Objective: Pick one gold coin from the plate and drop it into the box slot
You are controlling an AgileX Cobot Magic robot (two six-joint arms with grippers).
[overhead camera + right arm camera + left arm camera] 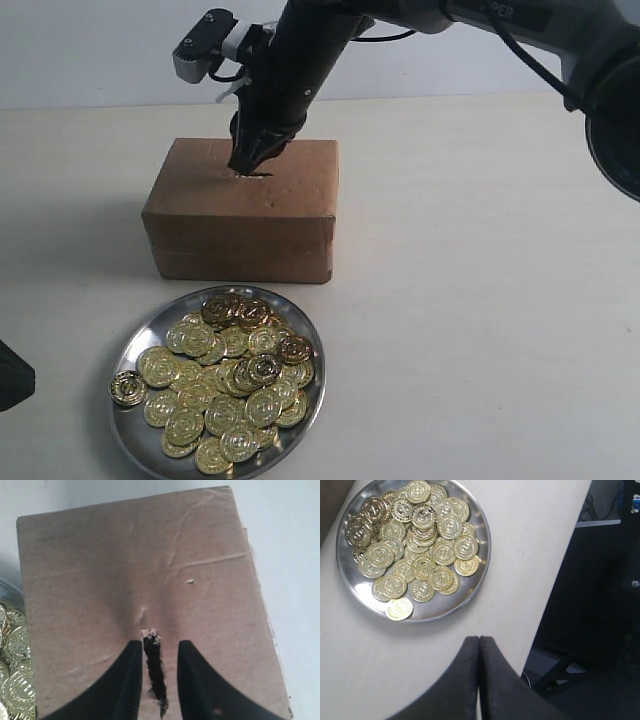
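1. The slot (155, 672) is a ragged dark slit in the top of the box (240, 215). The right gripper (250, 162) stands directly over it.
2. Its fingers (127, 680) are narrowly parted astride the slit. The right wrist view shows no gold coin between them.
3. Whether a coin has gone in cannot be told.
4. Risk: a coin hidden at the tips could snag on the torn edges and lie flat on the cardboard. Pressing lower could deepen the dent around the slit.
5. The plate (128, 345) sits near the box and holds a heap of coins (225, 385). One coin lies out at the rim (127, 387).
6. The box is shut, so its contents are hidden.
7. The left gripper (479, 647) is pressed closed and empty beside the plate.
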